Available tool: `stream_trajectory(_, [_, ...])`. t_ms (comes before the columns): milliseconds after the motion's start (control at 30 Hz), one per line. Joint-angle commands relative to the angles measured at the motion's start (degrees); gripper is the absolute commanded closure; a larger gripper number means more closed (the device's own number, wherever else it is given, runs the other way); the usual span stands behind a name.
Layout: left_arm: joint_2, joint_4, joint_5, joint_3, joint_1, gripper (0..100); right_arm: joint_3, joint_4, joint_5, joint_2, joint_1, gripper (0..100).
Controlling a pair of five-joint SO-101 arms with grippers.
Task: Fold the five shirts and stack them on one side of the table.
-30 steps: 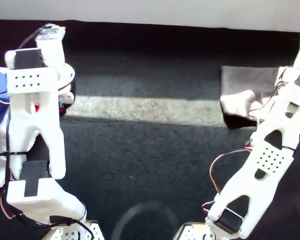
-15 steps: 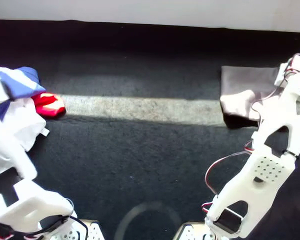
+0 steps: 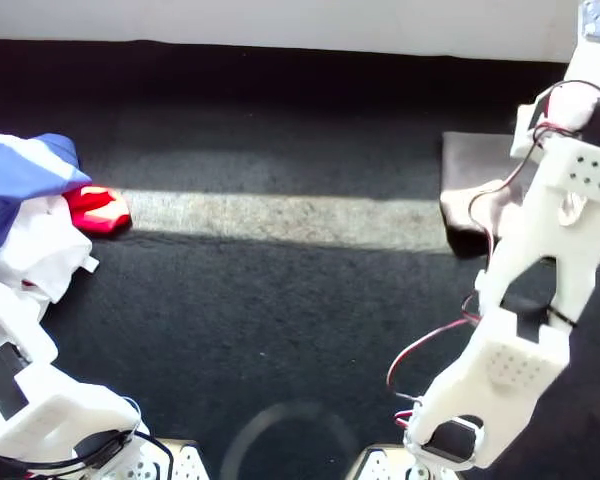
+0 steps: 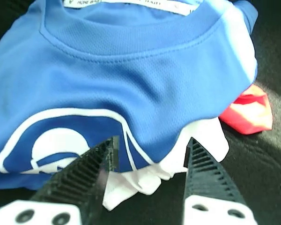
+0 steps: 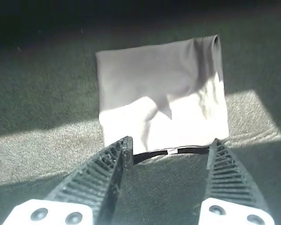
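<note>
A loose pile lies at the table's left edge: a blue shirt (image 3: 25, 168) with a white emblem on top, a white shirt (image 3: 42, 245) under it and a red shirt (image 3: 98, 210) beside them. My left gripper (image 4: 152, 143) hangs open just above the blue shirt (image 4: 107, 79), with the white shirt (image 4: 145, 180) and the red shirt (image 4: 248, 112) close by. A folded grey shirt (image 3: 475, 180) lies flat at the right. My right gripper (image 5: 171, 143) is open above the near edge of the grey shirt (image 5: 161, 98), holding nothing.
The table is covered in dark cloth (image 3: 280, 330), crossed by a bright sunlit band (image 3: 280, 218). The right arm (image 3: 540, 260) stretches over the right side toward the back. The left arm's base (image 3: 40, 420) sits at the front left. A pale wall runs along the back.
The left arm swung from over the table's left part out to the left edge, uncovering the shirt pile. The right arm rose and moved left over the grey shirt.
</note>
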Motion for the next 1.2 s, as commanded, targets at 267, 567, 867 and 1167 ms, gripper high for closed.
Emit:
stream_trajectory(267, [-3.21,-13.45,-5.19,7.43,1.19,100,38.81,0.31,-0.18,-33.1,-0.75,74.3])
stream_trajectory(567, [-11.82,-6.42,-1.85,-0.04,11.38,99,66.42,-5.93,-0.53,-41.71,-0.04,74.3])
stream_trajectory(867, [-21.23,7.21,2.9,-4.97,36.53,99,81.19,-11.21,-0.09,-54.29,6.81,74.3])
stream_trajectory(1167, [-20.35,10.29,12.75,-3.74,62.37,99,95.52,-16.4,0.0,-61.85,8.84,74.3])
